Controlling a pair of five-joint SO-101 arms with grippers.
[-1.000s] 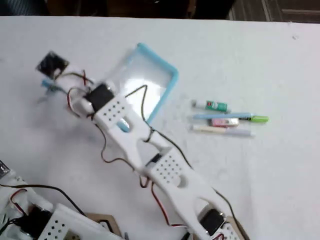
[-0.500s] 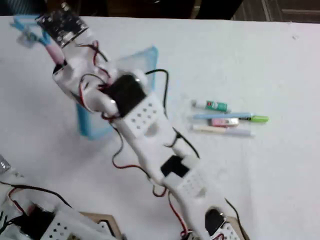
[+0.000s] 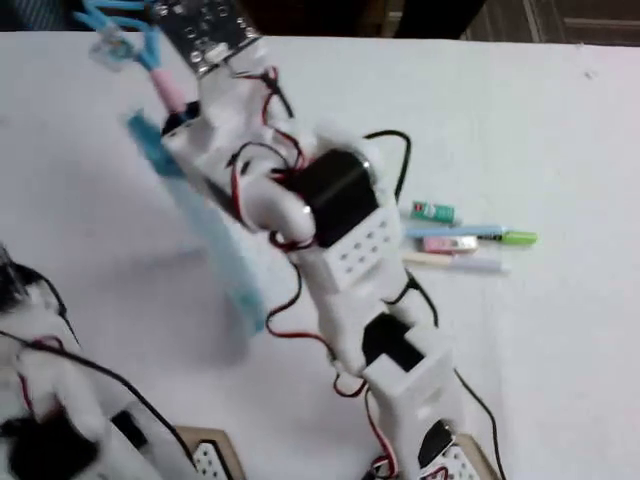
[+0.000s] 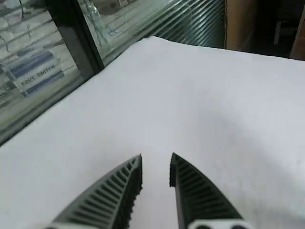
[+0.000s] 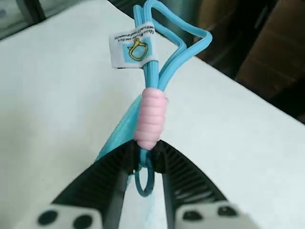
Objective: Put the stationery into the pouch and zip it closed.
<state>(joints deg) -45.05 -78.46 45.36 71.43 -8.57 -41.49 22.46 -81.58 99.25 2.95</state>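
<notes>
A clear pouch with a light-blue border (image 3: pixel 215 250) hangs edge-on above the table, tilted. My right gripper (image 5: pixel 145 152) is shut on its zip pull, just below a pink bead (image 5: pixel 150 117) and a blue cord loop (image 5: pixel 176 43) with a small tag. In the high view that gripper (image 3: pixel 172 118) is raised at the back left. The stationery lies in a row on the right: a green-and-white stick (image 3: pixel 432 211), a blue pen with a green cap (image 3: pixel 470 235), a pink eraser (image 3: pixel 450 244) and a pale pen (image 3: pixel 455 263). My left gripper (image 4: pixel 156 167) is open over bare table.
The white table (image 3: pixel 560 130) runs to a dark far edge. The right arm (image 3: pixel 350 250) and its loose wires cross the middle, close to the stationery. The left arm's base (image 3: pixel 40 420) sits at the front left corner. A window (image 4: pixel 38 57) borders the table.
The right arm has lifted the pouch off the table by its pull and swung it up toward the back left; it lay flat, now it hangs edge-on. The stationery has not moved.
</notes>
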